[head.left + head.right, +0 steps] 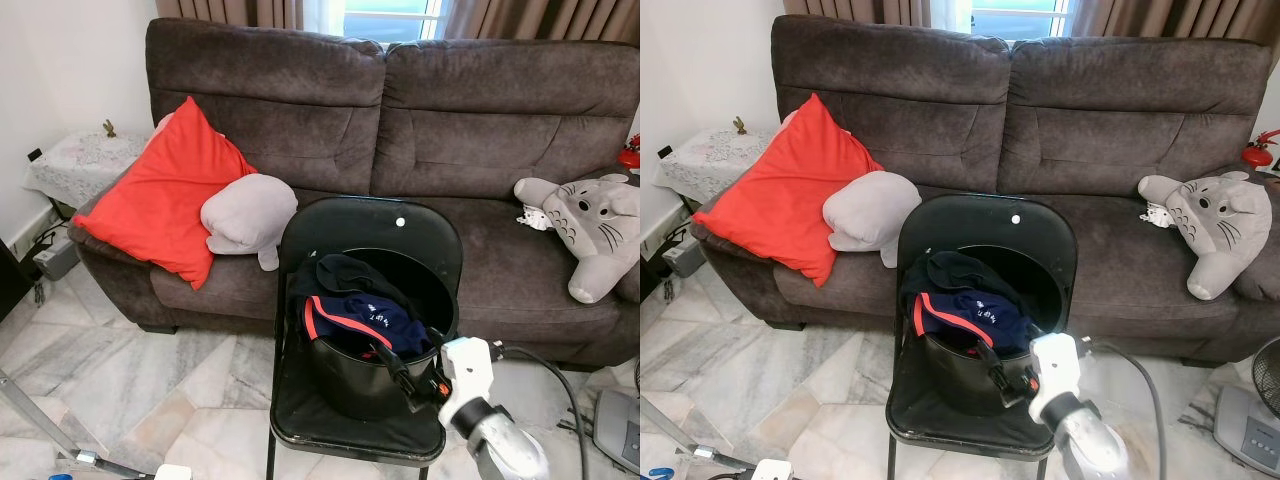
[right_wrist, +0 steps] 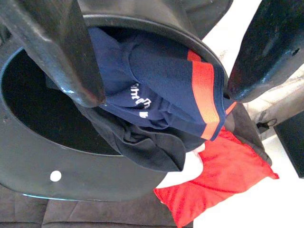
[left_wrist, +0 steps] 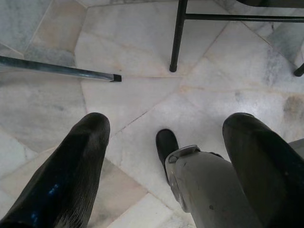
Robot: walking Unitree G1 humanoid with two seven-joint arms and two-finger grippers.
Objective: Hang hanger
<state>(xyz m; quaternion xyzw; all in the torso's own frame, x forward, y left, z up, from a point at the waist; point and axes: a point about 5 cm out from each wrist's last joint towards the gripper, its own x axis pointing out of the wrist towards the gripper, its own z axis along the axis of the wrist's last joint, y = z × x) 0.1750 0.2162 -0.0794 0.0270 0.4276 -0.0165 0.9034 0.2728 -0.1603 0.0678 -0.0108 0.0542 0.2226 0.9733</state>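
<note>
where head views blur, spread right gripper [image 2: 161, 61] beside shirt [image 2: 156, 90]

bucket [image 1: 345, 375] mouth half filled by clothes [image 1: 355, 310], chair back [image 1: 375, 225] close behind, open floor [image 1: 130, 380] left

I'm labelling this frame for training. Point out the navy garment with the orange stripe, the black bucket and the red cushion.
navy garment [image 1: 362, 316]: left eye view, on the dark blue cloth near its white print.
black bucket [image 1: 345, 385]: left eye view, on its outer front wall.
red cushion [image 1: 165, 195]: left eye view, on the middle of its face.
</note>
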